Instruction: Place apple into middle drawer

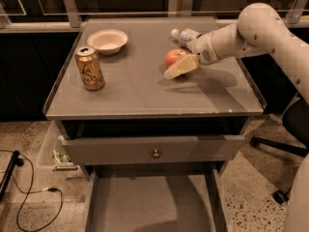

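The red-orange apple (173,55) sits on the grey tabletop (145,91), right of centre. My gripper (171,65) reaches in from the right on a white arm and is open around the apple. Its cream near finger (181,67) lies across the apple's front, and the far finger is hidden behind the fruit. The apple still rests on the table. The middle drawer (145,204) is pulled out low in front, showing a flat grey floor with nothing in it.
A gold soda can (90,67) stands at the table's left and a white bowl (107,40) behind it. A plastic bottle (183,34) lies behind the apple. The drawer front with a round knob (155,153) is slightly ajar. An office chair base (280,149) stands at the right.
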Robot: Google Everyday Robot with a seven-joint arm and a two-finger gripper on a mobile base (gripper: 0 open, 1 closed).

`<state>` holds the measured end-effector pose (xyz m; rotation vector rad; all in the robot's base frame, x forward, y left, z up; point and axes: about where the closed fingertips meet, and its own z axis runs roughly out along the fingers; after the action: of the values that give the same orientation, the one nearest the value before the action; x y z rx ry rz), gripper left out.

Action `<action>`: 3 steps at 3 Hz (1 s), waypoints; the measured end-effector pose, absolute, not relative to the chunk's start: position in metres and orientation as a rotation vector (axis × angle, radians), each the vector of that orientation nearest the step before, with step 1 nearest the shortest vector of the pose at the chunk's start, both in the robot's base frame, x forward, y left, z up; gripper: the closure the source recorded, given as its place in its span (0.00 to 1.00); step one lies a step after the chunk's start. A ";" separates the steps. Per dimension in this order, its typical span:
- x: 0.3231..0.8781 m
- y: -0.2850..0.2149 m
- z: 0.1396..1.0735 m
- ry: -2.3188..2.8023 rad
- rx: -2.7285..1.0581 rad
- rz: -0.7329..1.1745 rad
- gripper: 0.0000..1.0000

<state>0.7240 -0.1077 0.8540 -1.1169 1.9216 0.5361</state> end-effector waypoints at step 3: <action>0.724 -0.107 0.854 1.922 -1.117 0.537 0.65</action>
<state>0.7241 -0.1073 0.8538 -1.1171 1.9220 0.5368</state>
